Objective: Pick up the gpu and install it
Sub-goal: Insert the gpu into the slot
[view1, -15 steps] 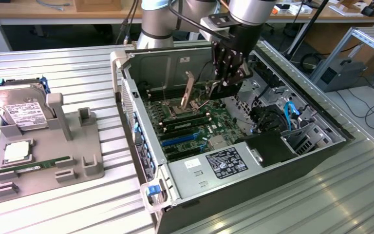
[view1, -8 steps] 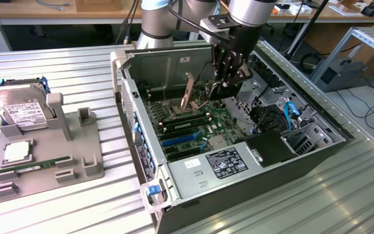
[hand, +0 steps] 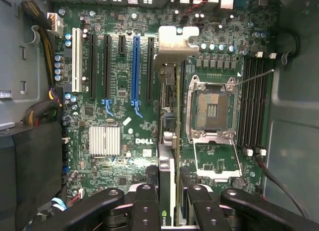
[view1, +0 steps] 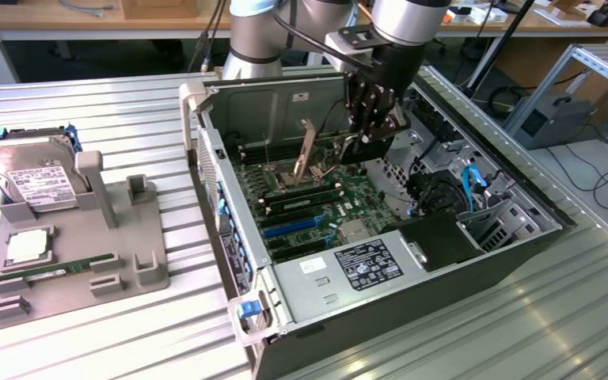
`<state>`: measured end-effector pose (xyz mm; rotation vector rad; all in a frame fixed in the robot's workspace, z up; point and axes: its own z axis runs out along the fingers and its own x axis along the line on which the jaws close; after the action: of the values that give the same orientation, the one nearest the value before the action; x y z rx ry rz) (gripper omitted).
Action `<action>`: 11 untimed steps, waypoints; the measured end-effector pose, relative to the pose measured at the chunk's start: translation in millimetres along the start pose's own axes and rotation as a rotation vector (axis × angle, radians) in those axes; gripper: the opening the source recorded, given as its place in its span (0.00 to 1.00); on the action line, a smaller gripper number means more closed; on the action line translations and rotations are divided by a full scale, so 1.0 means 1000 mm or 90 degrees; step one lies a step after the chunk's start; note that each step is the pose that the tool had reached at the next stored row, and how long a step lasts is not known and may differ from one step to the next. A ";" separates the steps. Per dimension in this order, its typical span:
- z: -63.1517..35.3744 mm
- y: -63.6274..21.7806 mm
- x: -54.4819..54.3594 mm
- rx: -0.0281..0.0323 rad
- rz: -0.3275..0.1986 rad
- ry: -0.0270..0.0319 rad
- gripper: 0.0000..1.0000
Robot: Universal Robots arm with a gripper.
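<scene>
We've got the gpu (hand: 169, 116) pinched edge-on between the gripper (hand: 168, 196) jaws, inside the open case (view1: 205, 119), over the motherboard (hand: 114, 161) just beside the CPU socket (hand: 213, 109). It's held upright, presumably so the connector edge faces the slots. Can't tell if it's seated.

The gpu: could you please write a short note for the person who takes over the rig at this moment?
Gripper: jaws shut on the gpu, inside the open computer case.
Gpu: held on edge above the motherboard, between the expansion slots and the CPU socket.
Done: the card is picked up and brought into the case.
Left: seating it. The blue slot is empty, and I cannot see the card pressed into any slot.
</scene>
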<state>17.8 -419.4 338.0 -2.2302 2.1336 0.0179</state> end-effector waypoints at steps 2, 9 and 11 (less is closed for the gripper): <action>0.0006 0.0001 0.000 0.0000 0.000 0.0000 0.27; 0.0026 0.0006 0.002 0.0000 0.000 0.0000 0.27; 0.0032 0.0007 0.002 0.0000 0.000 0.0000 0.27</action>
<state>17.3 -421.6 334.7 -2.2302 2.1336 0.0180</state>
